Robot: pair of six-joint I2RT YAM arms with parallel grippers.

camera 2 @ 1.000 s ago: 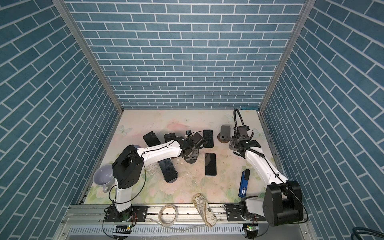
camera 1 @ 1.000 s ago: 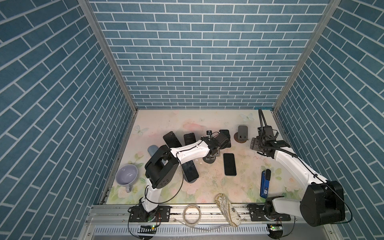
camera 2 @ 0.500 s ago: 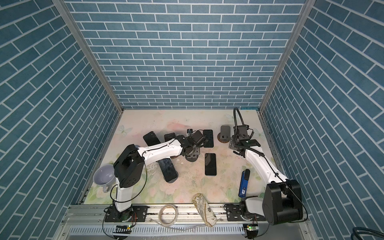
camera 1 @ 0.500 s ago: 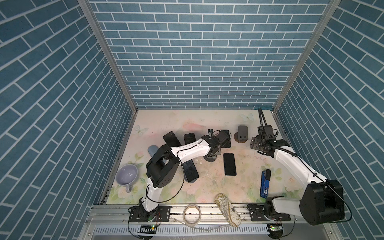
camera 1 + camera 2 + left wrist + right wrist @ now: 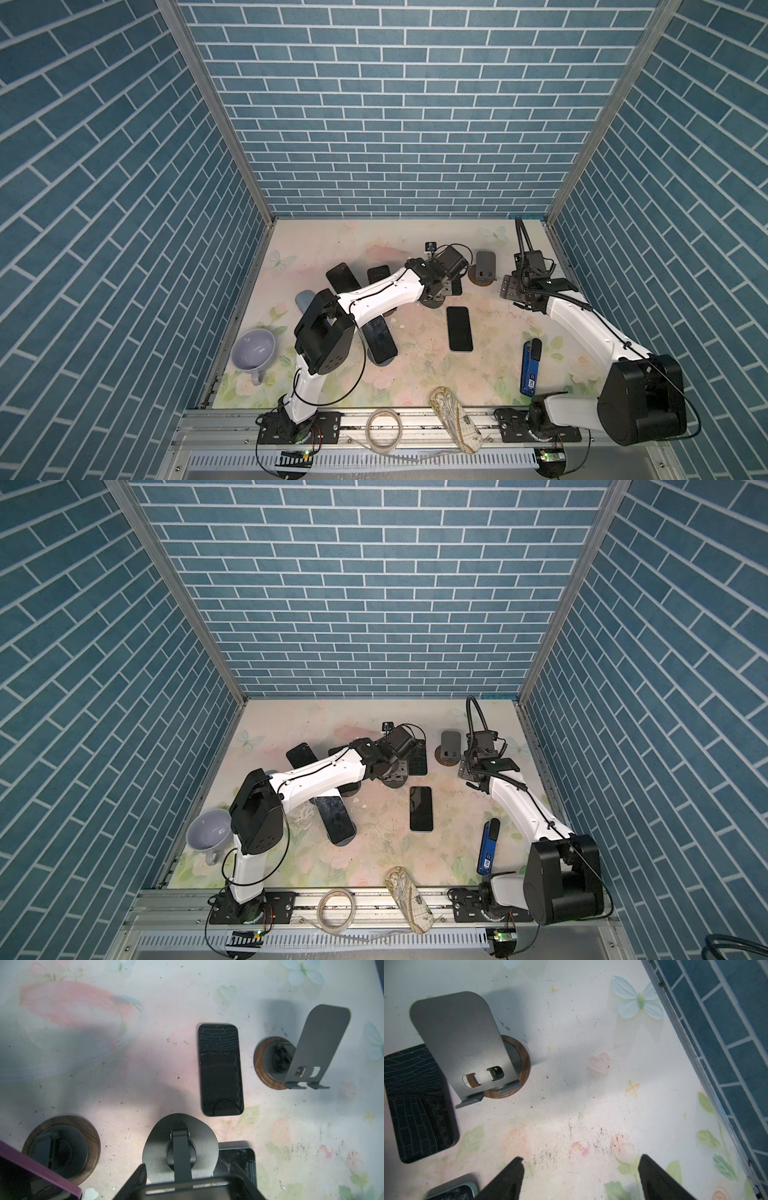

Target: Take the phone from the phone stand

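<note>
My left gripper (image 5: pixel 188 1169) is shut on a dark phone (image 5: pixel 187 1190), gripping its two long edges. The phone hangs over the phone stand's grey round base (image 5: pixel 180 1140), and the stand's dark arm runs up beneath it. Whether the phone still touches the stand's cradle is hidden. In both top views this gripper (image 5: pixel 438 289) (image 5: pixel 395 771) sits mid-table above the grey base (image 5: pixel 432 302). My right gripper (image 5: pixel 581 1158) (image 5: pixel 513 289) is open over bare tabletop near the right wall, holding nothing.
An empty stand on a wooden base (image 5: pixel 485 266) (image 5: pixel 460 1039) stands between the grippers. Phones lie flat nearby (image 5: pixel 220 1070) (image 5: pixel 460 328). More phones on stands sit to the left (image 5: pixel 343 276) (image 5: pixel 380 338). A blue device (image 5: pixel 531 365), mug (image 5: pixel 253 353) and pouch (image 5: pixel 455 413) are nearer the front.
My left gripper has risen a little and moved a little toward the back of the table, still shut on the phone. The right arm has not moved.
</note>
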